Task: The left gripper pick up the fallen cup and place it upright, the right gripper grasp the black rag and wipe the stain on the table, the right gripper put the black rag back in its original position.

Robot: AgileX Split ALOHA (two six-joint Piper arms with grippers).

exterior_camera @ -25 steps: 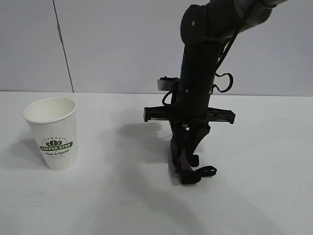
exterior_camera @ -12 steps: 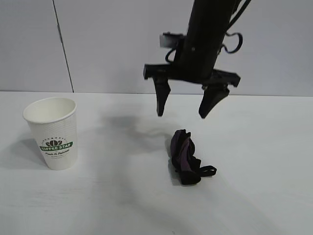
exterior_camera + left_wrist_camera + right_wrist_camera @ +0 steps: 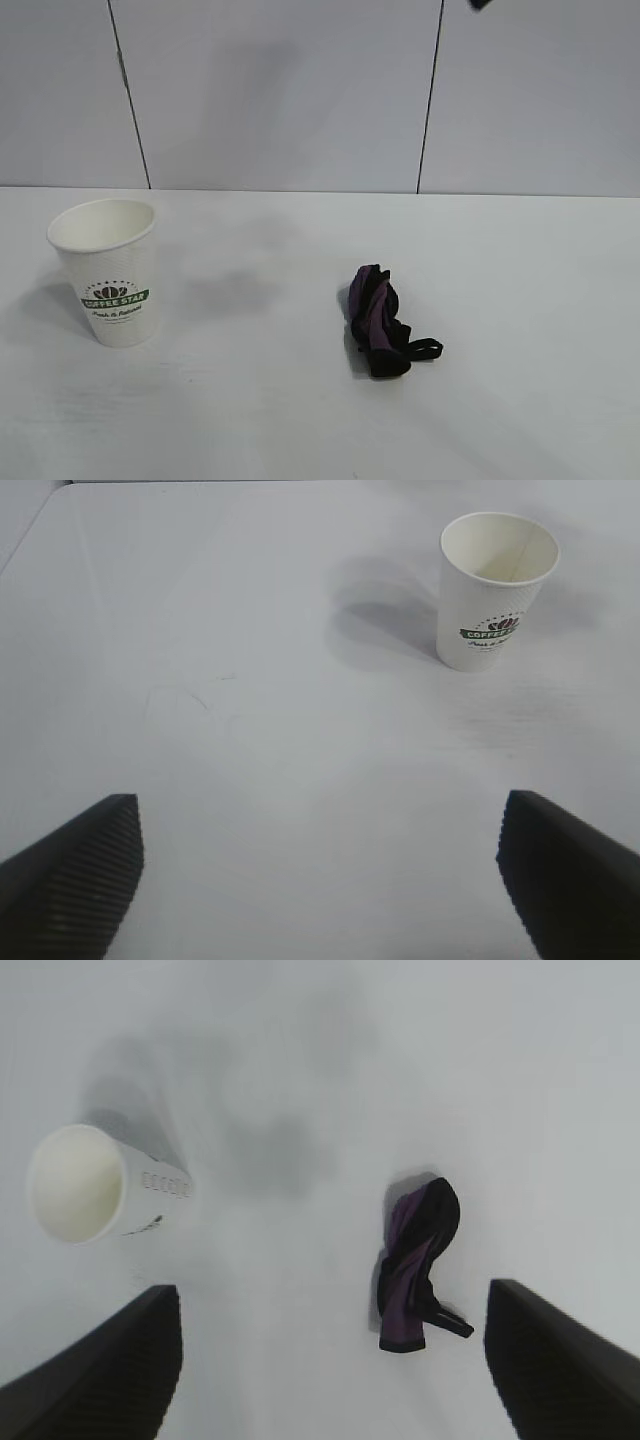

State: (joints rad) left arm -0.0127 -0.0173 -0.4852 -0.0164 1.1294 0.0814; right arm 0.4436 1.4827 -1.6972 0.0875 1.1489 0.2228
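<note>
Exterior view is showing the cup (image 3: 107, 271) standing upright at the left of the table (image 3: 520, 260), and the rag (image 3: 381, 322) lying loose near the middle, its loop strap trailing to the right. No stain is showing anywhere on the white top. Only a dark sliver of the right arm is peeking in at the top edge. By my reading, all three steps are looking done and the last one, putting the rag back, is just finishing; what is left is only for the right arm to be parking clear.

Left wrist view is looking down on the left gripper (image 3: 320, 870), its two ribbed fingers standing wide apart and holding nothing, well back from the cup (image 3: 492, 592). The cup is white, textured, with a green banner logo, mouth up and empty.

Right wrist view is looking down from high above: the right gripper (image 3: 330, 1365) is spread wide with nothing between its fingers. The rag (image 3: 415, 1262), black with purple folds, is lying bunched on the table, well apart from the cup (image 3: 95, 1182).
</note>
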